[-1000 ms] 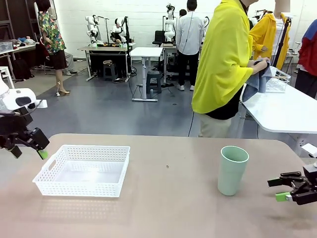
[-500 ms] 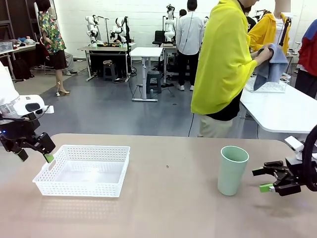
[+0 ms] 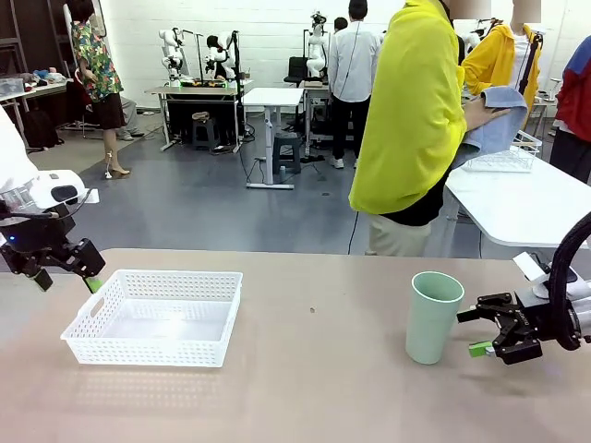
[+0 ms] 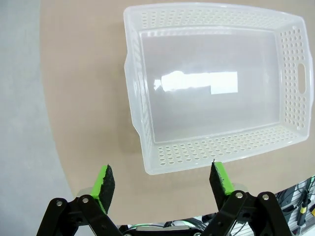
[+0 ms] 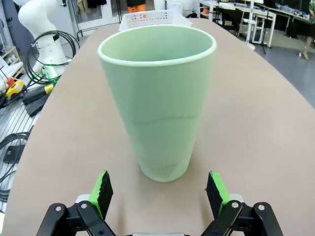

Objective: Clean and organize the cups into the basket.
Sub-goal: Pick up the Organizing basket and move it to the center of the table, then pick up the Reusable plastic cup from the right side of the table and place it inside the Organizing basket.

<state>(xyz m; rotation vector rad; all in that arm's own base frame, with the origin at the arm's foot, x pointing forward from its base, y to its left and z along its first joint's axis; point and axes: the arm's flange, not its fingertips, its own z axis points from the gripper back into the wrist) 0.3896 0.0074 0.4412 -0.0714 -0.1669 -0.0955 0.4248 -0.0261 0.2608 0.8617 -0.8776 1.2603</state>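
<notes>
— What stands on the worktop (image 3: pixel 314 397)?

— A smooth, tapered mint-green cup (image 3: pixel 434 317) is set upright at the right. A shallow white plastic basket (image 3: pixel 138 349), its walls lattice-perforated, is placed well apart at the left.

— And around them?

— A person in a yellow top (image 3: pixel 411 120) is seen beyond the far edge, with a blue cloth (image 3: pixel 489 125) held in hand.

— The end effectors?

— The right end effector (image 3: pixel 471 332) is spread wide just beside the cup, which is not gripped. The left end effector (image 3: pixel 67 280) is spread wide by the basket's left end, and nothing is held.
</notes>
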